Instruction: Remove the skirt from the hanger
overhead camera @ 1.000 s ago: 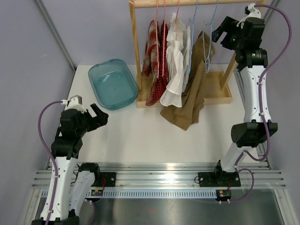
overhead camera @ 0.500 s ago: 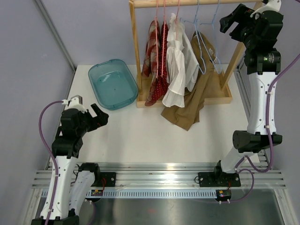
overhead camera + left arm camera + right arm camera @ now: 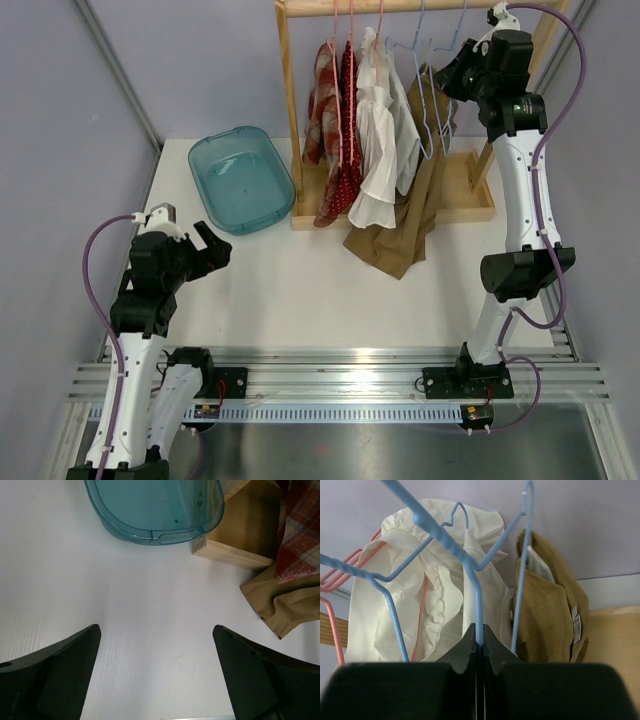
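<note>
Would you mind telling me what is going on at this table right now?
The right claw is shut on the wire of a blue hanger up at the wooden rack. Beside it hangs the tan garment, likely the skirt, with its lower end trailing onto the table. The left claw hovers open and empty above the table, near the teal tub.

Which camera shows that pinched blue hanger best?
The right wrist view: the blue hanger fills it, its wire pinched in the right end effector. The top view shows it small and distant; the left wrist view misses it.
</note>
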You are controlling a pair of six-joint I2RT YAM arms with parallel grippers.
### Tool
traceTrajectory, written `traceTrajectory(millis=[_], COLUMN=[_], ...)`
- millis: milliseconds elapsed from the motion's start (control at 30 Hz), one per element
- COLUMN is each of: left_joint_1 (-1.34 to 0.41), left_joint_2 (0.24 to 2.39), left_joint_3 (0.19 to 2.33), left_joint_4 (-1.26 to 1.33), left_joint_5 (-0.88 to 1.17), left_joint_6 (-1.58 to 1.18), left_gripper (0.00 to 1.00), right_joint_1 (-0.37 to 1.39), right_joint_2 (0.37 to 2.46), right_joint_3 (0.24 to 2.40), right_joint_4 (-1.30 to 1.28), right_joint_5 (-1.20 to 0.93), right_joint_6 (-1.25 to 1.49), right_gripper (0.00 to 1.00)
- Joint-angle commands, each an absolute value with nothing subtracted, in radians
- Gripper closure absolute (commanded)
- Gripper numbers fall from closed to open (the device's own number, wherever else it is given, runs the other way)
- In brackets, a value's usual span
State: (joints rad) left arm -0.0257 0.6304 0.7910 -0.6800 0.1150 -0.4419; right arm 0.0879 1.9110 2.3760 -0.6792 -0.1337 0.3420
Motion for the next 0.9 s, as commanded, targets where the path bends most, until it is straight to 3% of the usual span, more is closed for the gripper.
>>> traceTrajectory(millis=[0,200,300,467,567,700,867], left_joint_1=[-0.031,-0.032,-0.08,-0.34,-0.518,-0.748,-0.958], left_joint_2=[0.635,0.646,0.72,0.918,1.087,1.247,1.373], left_joint_3=[0.793,0.822,0.952,1.342,1.544,1.79,1.813], left_joint_4=[-0.653,-0.65,-0.655,-0.624,-0.641,-0.582,-0.382], left_joint_5=[0.124,0.043,-0.049,-0.138,-0.19,-0.089,0.049], left_joint_6=[-0.439,-0.437,-0.423,-0.341,-0.279,-0.235,-0.176], left_gripper=[0.01,0.05,0.04,0.01,0.01,0.01,0.01], right_joint_1=[0.094,0.094,0.094,0.094,0.094,0.094,0.094], right_joint_2=[1.864,1.832,1.832,1.786,1.715,1.562,1.39], right_joint_3=[2.362,2.429,2.517,2.563,2.502,2.314,2.091], right_joint_4=[-0.661,-0.692,-0.716,-0.719,-0.713,-0.701,-0.653], right_joint_5=[-0.123,-0.089,-0.078,-0.069,-0.058,-0.051,-0.052], right_joint_6=[0.336,0.298,0.296,0.299,0.295,0.301,0.327], right_gripper=[1.0,1.0,1.0,1.0,1.0,1.0,1.0])
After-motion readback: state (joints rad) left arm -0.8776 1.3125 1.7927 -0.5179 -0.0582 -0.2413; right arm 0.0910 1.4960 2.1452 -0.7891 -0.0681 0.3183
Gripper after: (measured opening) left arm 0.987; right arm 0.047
